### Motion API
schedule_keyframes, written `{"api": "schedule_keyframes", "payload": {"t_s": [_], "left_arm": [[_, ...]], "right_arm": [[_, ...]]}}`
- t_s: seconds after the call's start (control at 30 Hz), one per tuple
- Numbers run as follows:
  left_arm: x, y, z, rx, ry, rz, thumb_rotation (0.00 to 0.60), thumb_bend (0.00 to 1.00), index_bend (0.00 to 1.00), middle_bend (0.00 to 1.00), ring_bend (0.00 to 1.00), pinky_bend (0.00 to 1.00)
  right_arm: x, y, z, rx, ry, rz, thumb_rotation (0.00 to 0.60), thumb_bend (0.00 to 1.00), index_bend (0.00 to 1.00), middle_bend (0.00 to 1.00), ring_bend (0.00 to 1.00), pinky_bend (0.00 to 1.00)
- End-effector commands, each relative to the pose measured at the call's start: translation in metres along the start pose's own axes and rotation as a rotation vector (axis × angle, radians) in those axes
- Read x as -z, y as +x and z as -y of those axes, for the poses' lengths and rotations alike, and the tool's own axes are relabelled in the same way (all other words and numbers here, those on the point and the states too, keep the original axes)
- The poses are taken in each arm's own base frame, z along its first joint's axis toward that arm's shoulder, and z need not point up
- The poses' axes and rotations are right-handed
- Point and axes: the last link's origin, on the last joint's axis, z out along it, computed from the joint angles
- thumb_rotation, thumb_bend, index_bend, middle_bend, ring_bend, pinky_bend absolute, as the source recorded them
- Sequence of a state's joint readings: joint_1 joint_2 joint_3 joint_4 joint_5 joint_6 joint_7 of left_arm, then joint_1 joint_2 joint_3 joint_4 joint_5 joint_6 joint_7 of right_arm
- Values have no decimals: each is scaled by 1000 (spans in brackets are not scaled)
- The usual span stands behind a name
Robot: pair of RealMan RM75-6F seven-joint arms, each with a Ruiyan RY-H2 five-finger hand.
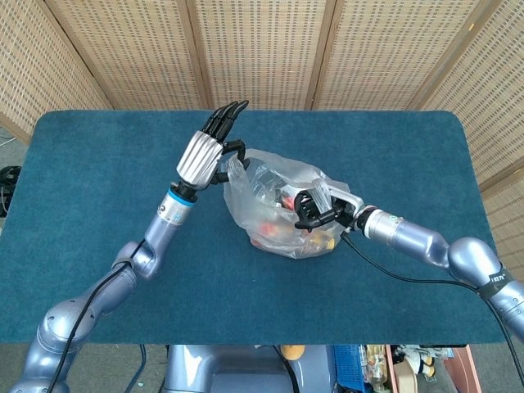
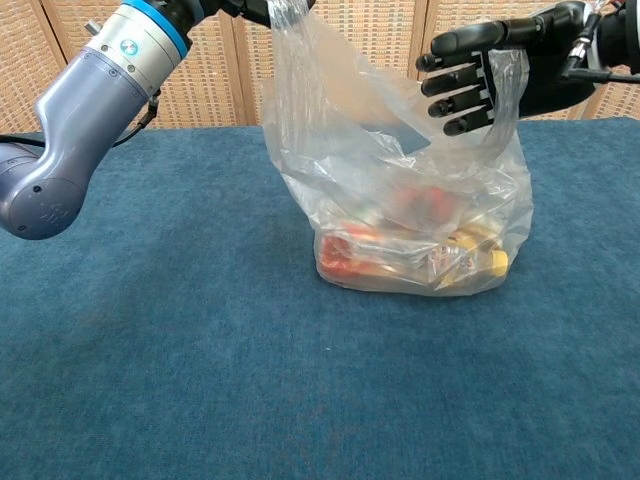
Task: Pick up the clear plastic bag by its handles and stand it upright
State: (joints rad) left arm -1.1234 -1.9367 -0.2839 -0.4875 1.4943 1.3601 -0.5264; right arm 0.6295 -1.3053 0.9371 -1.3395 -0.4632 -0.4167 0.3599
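On the blue-carpeted counter (image 2: 150, 380), just right of its middle, we see the clear plastic bag (image 2: 400, 215) sitting on its base, its upper part pulled up by both of our arms. Our left robot hand (image 1: 206, 151) is raised above the bag's left side; in the head view its thumb and a lower finger pinch the left handle (image 2: 290, 15) while the other fingers point straight up and away from it. In the chest view that handle stretches to the top edge of the frame, and the hand itself is cut off there, leaving the forearm, the wrist with its blue ring (image 2: 160, 18) and part of the black fingers in sight. Our right robot hand (image 2: 490, 70) reaches in from the right at the bag's upper right corner, its dark fingers (image 2: 455, 88) extended and stacked, with the right handle (image 2: 505, 100) looped over them and hanging taut. Through the plastic at the bottom we make out red and yellow packaged items (image 2: 410, 255) lying flat against the counter. Behind the counter stands a woven cane screen (image 1: 262, 49) with wooden frames.
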Motion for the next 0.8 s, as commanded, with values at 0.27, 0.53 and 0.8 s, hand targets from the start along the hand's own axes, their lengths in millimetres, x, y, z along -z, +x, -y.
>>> {"api": "schedule_keyframes", "payload": {"t_s": [0.27,0.53,0.8], "left_arm": [[-4,3,-10,-28,-54,-2,600,350,260,0,0,86],[-10,9,-18,-60,-88,-1,600,351,253,0,0,85],[-14,11,-26,-77,-102,5,600,350,252,0,0,83]], "right_arm": [[-10,-9,9,-125,67,3,600,23,559,679,552,563],[-24,-17,4,-167,84,-45,600,46,548,656,527,445],[-34,-29,7,-186,90,-32,600,56,496,602,482,422]]}}
